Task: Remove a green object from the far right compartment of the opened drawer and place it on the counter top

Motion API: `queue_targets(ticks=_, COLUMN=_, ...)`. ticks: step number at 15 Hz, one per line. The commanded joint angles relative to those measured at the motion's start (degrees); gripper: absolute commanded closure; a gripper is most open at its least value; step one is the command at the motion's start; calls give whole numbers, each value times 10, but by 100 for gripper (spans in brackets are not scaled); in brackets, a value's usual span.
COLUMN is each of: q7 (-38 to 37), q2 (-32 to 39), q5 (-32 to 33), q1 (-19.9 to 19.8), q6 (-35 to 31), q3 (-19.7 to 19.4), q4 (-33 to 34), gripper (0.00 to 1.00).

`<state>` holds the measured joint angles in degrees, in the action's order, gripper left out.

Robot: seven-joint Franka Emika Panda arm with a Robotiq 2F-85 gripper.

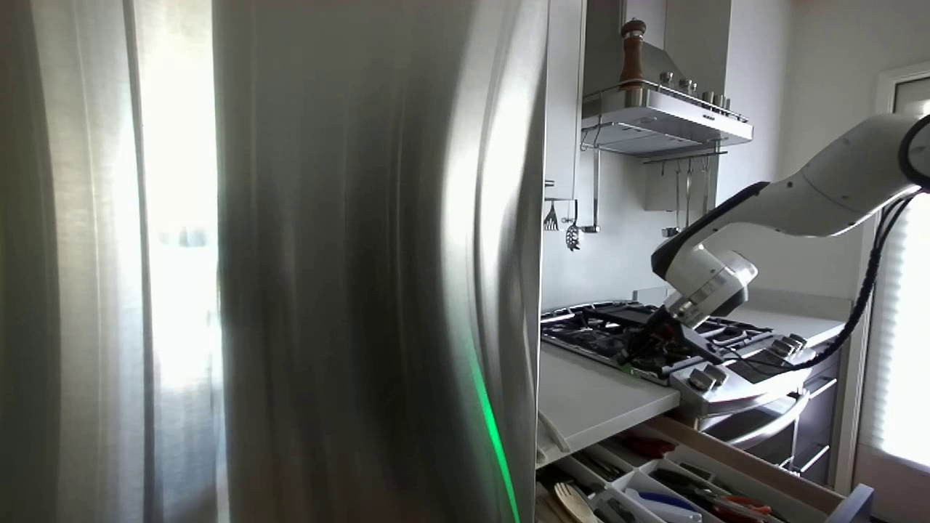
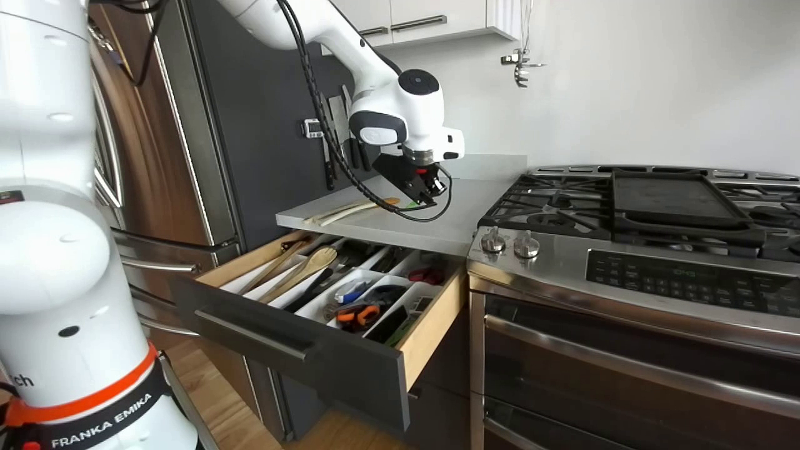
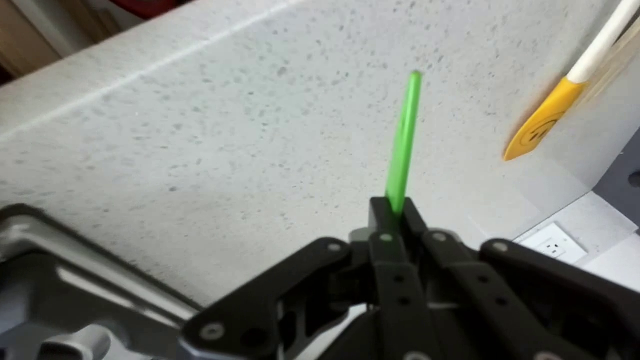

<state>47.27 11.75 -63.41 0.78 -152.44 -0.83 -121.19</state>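
Pinches the green object in the narrowed gripper, with a slim length of it out past the fingertips. Hangs over the counter top; cannot tell whether touching it with the object or just above. Has the opened drawer below the gripper in an exterior view, with utensils inside, and the cooktop to the right of the gripper. In the wrist view, shows a white-handled, yellow-headed utensil on the counter top, well apart from the gripper.
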Motion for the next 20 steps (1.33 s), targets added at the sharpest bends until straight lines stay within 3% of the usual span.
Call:
queue_targets(ticks=1, q7=-124, q2=104, q5=52, q1=42, q6=-53, q3=5, q4=94, gripper=99)
queue_targets(ticks=4, q7=-204, q2=145, q5=91, q1=72, q6=-58, q3=-5, q4=133, gripper=99)
queue_targets(ticks=7, q7=-220, q2=165, q5=98, q1=80, q6=-56, q3=-3, q4=161, gripper=99)
queue_targets(ticks=8, q7=-223, q2=169, q5=103, q1=82, q6=-56, q3=-4, q4=167, gripper=92)
queue_targets(ticks=9, q7=-227, q2=171, q5=106, q1=84, q6=-54, q3=-6, q4=173, gripper=68)
queue_targets(ticks=11, q7=-239, q2=173, q5=123, q1=89, q6=-52, q3=-14, q4=177, gripper=65)
queue_targets(ticks=13, q7=-252, q2=168, q5=150, q1=96, q6=-50, q3=-27, q4=173, gripper=51)
queue_targets(ticks=14, q7=-278, q2=163, q5=197, q1=60, q6=-58, q3=9, q4=165, gripper=44)
queue_targets(ticks=20, q7=-359, q2=151, q5=332, q1=28, q6=-35, q3=28, q4=160, gripper=1)
